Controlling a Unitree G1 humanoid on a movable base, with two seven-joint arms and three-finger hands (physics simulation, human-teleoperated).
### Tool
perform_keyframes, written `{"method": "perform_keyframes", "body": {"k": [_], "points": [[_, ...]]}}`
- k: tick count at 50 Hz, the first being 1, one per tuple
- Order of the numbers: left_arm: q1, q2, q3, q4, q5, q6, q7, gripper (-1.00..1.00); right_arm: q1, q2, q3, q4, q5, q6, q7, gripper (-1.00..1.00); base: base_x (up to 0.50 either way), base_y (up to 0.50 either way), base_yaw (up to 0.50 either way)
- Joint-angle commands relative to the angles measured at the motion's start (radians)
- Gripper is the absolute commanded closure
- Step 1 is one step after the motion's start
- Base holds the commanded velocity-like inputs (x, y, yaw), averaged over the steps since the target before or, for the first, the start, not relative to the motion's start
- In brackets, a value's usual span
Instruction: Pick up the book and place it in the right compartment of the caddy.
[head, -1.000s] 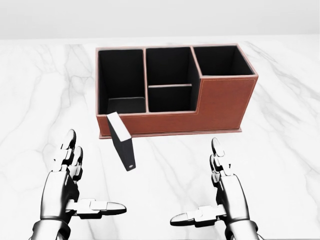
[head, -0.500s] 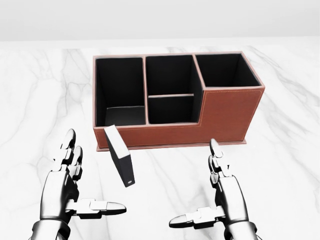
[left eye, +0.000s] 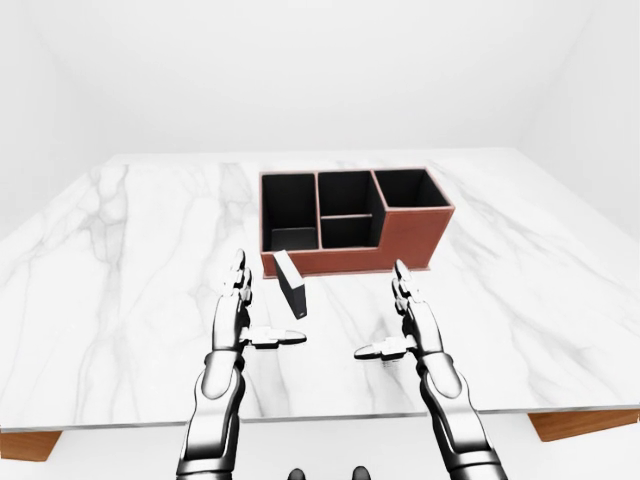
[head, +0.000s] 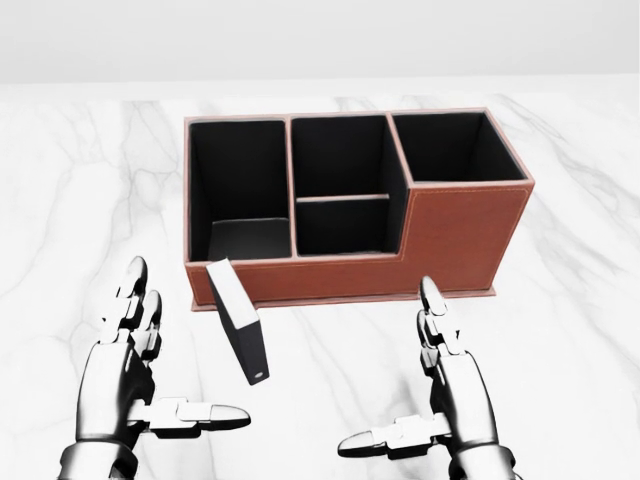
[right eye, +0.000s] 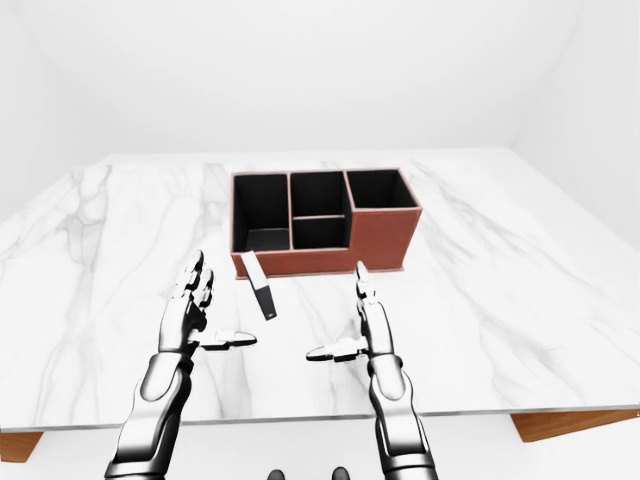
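No writing is seen; one book (head: 238, 320) is stood at 7 o'clock of one caddy (head: 455, 232); left hand (head: 128, 375) and right hand (head: 445, 395) are spread empty

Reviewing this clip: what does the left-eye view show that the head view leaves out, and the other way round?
Only the left-eye view shows the whole marble table with its near edge, the white walls behind, both forearms, and brown wood at the bottom corners. Only the head view gives a close look down into the caddy: its black lining, the low divider in the middle section and the taller right compartment. Both show the book standing by the caddy's left end, with the left hand and right hand open and apart from it.
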Motion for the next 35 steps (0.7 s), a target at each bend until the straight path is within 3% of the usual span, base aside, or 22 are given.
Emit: {"method": "perform_keyframes", "body": {"k": [1,8,21,23,35], "points": [[0.056,0.012,0.052,-0.284,-0.025,-0.008,0.013,-1.0,0.069,0.008,0.009,-0.255,0.024,0.0,-0.006,-1.0,0.39,0.0,0.0],[0.068,0.004,0.059,-0.307,-0.013,-0.041,0.007,-1.0,0.083,0.004,0.015,-0.276,0.027,0.0,-0.012,-1.0,0.42,0.0,0.0],[0.085,-0.003,0.062,-0.355,-0.01,-0.051,0.013,-1.0,0.1,0.006,0.021,-0.31,0.01,0.0,-0.03,-1.0,0.45,0.0,0.0],[0.086,-0.003,0.067,-0.37,-0.012,-0.051,0.017,-1.0,0.116,0.004,0.029,-0.349,0.059,0.0,0.001,-1.0,0.09,0.0,0.0],[0.094,-0.005,0.064,-0.382,-0.051,-0.051,-0.012,-1.0,0.12,0.002,0.037,-0.329,0.029,0.0,-0.01,-1.0,0.0,0.0,0.0]]}}
